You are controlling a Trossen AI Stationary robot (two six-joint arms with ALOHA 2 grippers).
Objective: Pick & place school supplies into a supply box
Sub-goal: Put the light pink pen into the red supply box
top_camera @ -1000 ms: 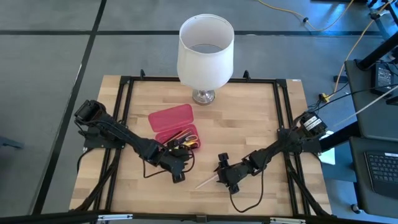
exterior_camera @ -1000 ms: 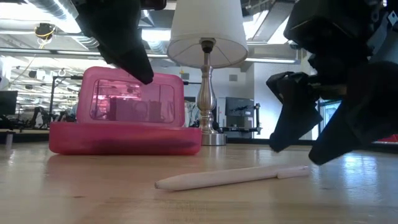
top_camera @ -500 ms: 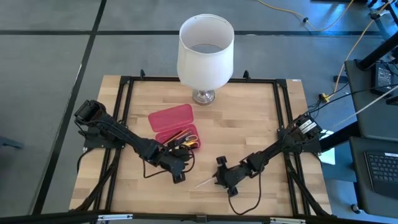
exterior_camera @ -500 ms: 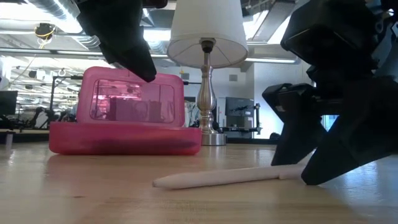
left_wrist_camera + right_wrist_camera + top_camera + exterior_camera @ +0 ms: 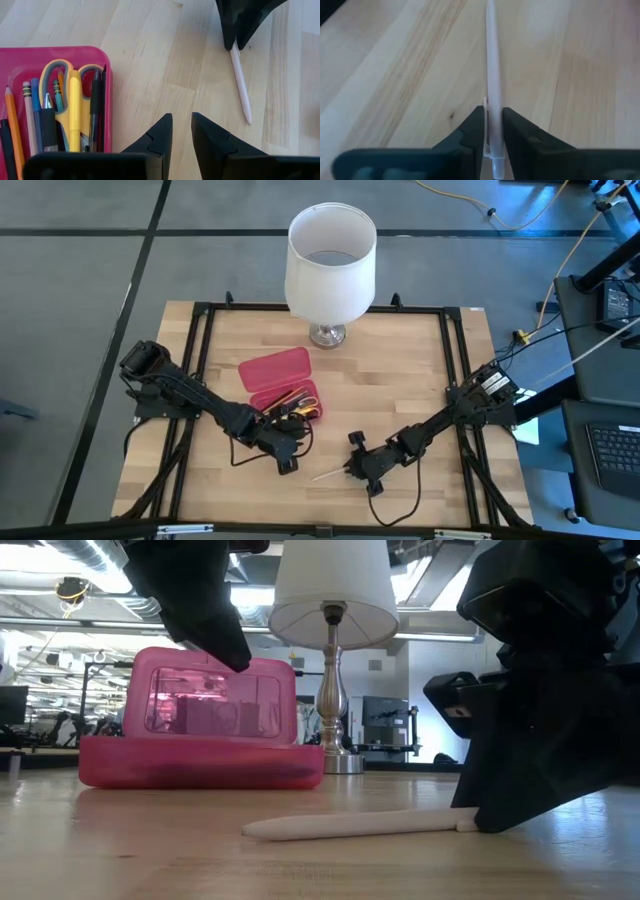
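Observation:
The supply box (image 5: 283, 385) lies open on the table, its lid (image 5: 210, 700) standing up behind the tray. Pens, pencils and yellow-handled scissors (image 5: 70, 107) lie in the tray. A pale pen (image 5: 328, 474) lies on the table, nearer the front edge. My right gripper (image 5: 493, 131) is shut on its end. My left gripper (image 5: 181, 131) hovers beside the tray's near edge. Its fingers stand a narrow gap apart with nothing between them. My right gripper pinches the pale pen near its clip end (image 5: 493, 117) between its two fingers (image 5: 474, 129). It comes slanting down from the table's right side, roughly in line with the pen. The pen lies flat on the table (image 5: 360, 824) and points away from the fingertips.
A white-shaded lamp (image 5: 331, 265) stands at the table's far edge, behind the box. Black frame rails (image 5: 455, 370) run along the table's sides. Bare wood (image 5: 390, 395) lies between the box and my right arm.
My right gripper has come down onto the pale pen. It has shut on the pen's end. The pen lies on the table as before.

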